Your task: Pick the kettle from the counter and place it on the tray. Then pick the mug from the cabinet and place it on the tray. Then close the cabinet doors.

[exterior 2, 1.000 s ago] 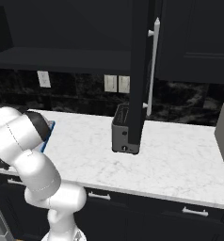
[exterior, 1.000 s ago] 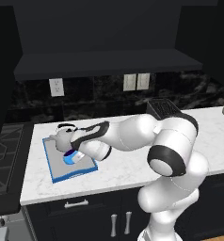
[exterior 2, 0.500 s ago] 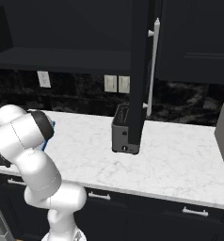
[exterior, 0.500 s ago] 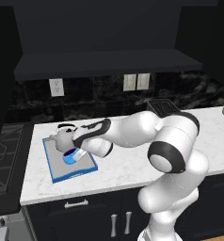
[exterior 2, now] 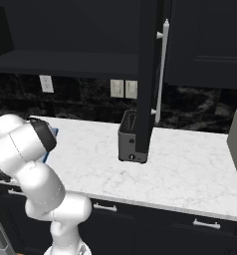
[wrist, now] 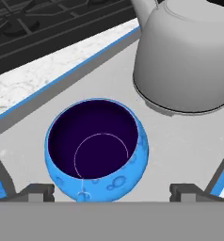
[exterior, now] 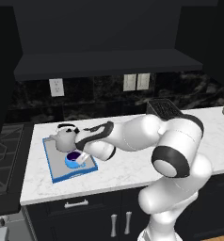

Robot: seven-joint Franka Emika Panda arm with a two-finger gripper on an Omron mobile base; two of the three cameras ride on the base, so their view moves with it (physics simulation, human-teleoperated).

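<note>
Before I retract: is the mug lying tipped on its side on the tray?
No, the mug stands upright on the tray, its dark inside facing up beside the kettle.

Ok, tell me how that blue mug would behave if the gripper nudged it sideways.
The mug is squat with a rounded belly, so it would probably slide across the tray rather than tip. It looks rigid and smooth, possibly slippery. The kettle stands close and might get bumped.

We see flat, even rendered light with no clear source; the counter [exterior: 128,164] reads bright while the cabinet [exterior: 100,28] above and the far wall sink into near-black. A soft shadow lies under the kettle [wrist: 184,56] on the tray [wrist: 180,141]. The base views look soft and slightly blocky; the hand view is sharper, without glare or edge warping
</note>
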